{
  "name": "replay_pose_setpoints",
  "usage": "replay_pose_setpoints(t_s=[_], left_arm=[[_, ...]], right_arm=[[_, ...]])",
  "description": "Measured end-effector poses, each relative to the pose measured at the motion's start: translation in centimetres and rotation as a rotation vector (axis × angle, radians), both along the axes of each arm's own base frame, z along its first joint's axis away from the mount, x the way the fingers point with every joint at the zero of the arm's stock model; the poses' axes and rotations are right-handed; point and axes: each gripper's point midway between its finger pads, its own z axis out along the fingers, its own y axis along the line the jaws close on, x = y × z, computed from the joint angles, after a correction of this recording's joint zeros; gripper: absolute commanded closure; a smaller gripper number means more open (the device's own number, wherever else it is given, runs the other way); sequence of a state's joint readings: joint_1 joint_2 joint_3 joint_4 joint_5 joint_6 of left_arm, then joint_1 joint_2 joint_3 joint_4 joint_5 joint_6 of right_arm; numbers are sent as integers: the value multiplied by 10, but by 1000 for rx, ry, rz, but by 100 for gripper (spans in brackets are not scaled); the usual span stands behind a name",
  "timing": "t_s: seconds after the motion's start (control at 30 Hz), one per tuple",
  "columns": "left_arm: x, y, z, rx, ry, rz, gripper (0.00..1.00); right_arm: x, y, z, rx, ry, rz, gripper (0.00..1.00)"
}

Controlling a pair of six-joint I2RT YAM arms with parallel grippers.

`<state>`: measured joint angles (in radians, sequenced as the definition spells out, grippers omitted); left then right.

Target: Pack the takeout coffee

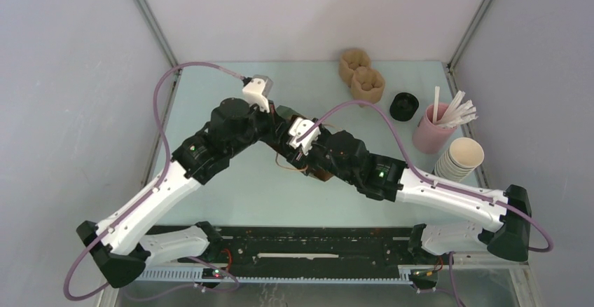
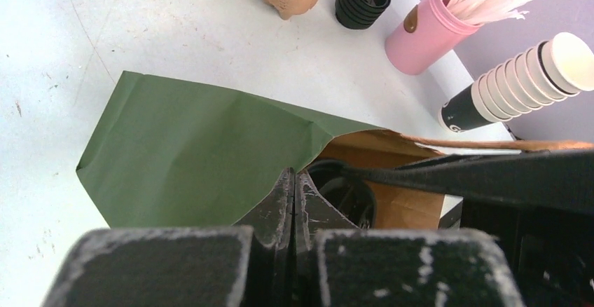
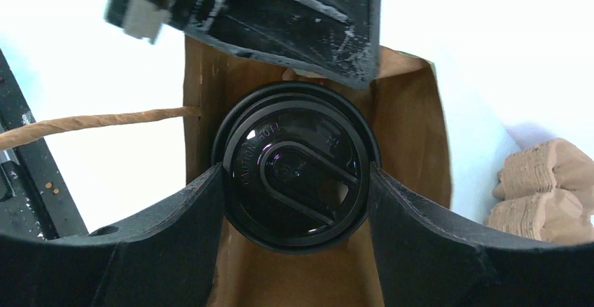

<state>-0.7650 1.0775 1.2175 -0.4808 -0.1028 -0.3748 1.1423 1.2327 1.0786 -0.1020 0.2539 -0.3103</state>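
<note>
R wrist: right gripper (image 3: pixel 296 181) grasps coffee (image 3: pixel 298 170) at the lid, fingers touching both sides; cup sits in bag (image 3: pixel 406 125) mouth, brown walls around it; risk: a pull on the lid alone could pop it & spill. L wrist: left gripper (image 2: pixel 293 181) clenched, seemingly on the green bag edge; if paper slips, mouth sags onto cup. Top: pink cup (image 1: pixel 427 137) holds straws (image 1: pixel 455 114); cup stack (image 1: pixel 459 158) nested beside; lids (image 1: pixel 403 106) stacked.

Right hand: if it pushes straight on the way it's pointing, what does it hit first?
Likely the inside of the paper bag: the right hand holds the coffee cup in its mouth, pointing inward. Depth unclear.
</note>
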Motion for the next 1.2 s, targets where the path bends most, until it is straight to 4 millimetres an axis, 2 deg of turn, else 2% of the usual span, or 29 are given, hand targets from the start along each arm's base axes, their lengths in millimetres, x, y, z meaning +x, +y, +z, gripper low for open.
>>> replay_pose_setpoints(t_s=[0.2, 0.33, 0.4, 0.7, 1.2], left_arm=[[-10, 10, 0, -54, -54, 2, 100], [-7, 8, 5, -79, -81, 3, 100], [-5, 5, 7, -87, -89, 1, 100], [-3, -6, 8, -136, -90, -22, 100], [-11, 1, 10, -148, -105, -27, 100]], right_arm=[[-11, 6, 1, -1, -7, 17, 78], [-29, 15, 0, -7, -13, 58, 79], [-32, 18, -2, -16, -15, 63, 79], [-24, 13, -8, -52, -38, 4, 80], [-6, -9, -15, -94, -39, -129, 83]])
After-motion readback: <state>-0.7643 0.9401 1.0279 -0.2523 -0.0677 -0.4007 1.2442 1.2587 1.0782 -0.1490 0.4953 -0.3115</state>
